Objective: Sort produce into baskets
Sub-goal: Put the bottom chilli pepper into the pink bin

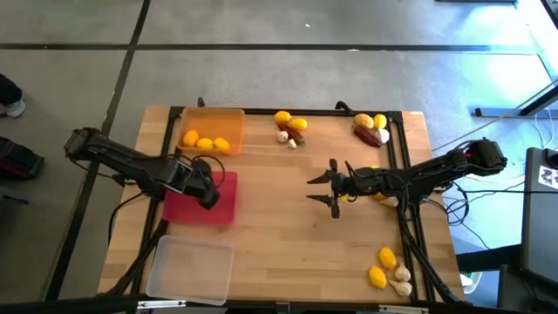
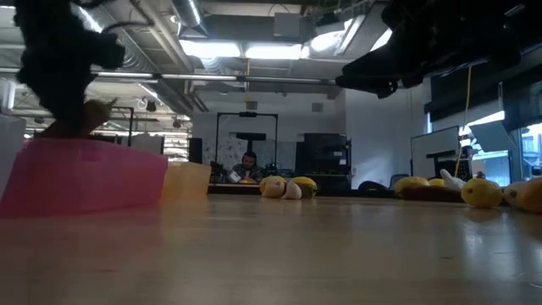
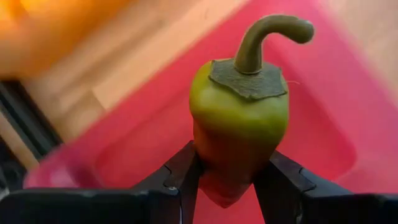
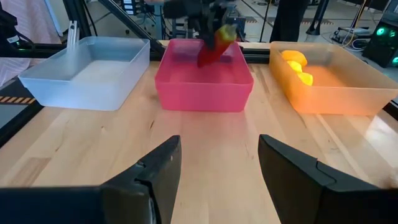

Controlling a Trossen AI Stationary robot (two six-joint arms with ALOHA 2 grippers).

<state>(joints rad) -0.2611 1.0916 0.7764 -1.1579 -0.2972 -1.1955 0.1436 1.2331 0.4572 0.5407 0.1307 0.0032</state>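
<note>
My left gripper (image 1: 207,194) is shut on a pepper (image 3: 239,118), green at the stem end and red toward the tip, above the red-pink basket (image 1: 228,209). The pepper also shows in the right wrist view (image 4: 214,46). My right gripper (image 1: 323,186) is open and empty over the table's middle, its fingers pointing toward the left. The orange basket (image 1: 228,122) at the far left holds three lemons (image 1: 206,142). The clear basket (image 1: 190,269) stands at the near left. Piles of lemons, peppers and garlic lie at the far middle (image 1: 290,126), far right (image 1: 372,129) and near right (image 1: 390,270). My left gripper pinches the pepper between its two fingers (image 3: 180,180), on the red lower half (image 3: 214,168) toward the tip. The green stem end (image 3: 249,74) sticks out beyond the fingertips. The pepper is lifted clear over the red-pink basket.
More produce (image 1: 381,196) lies under my right arm near the right rail. A dark frame runs along the table's far and right edges (image 1: 405,157). Bare wood lies between the baskets and my right gripper. A person (image 2: 248,165) sits in the room behind the table.
</note>
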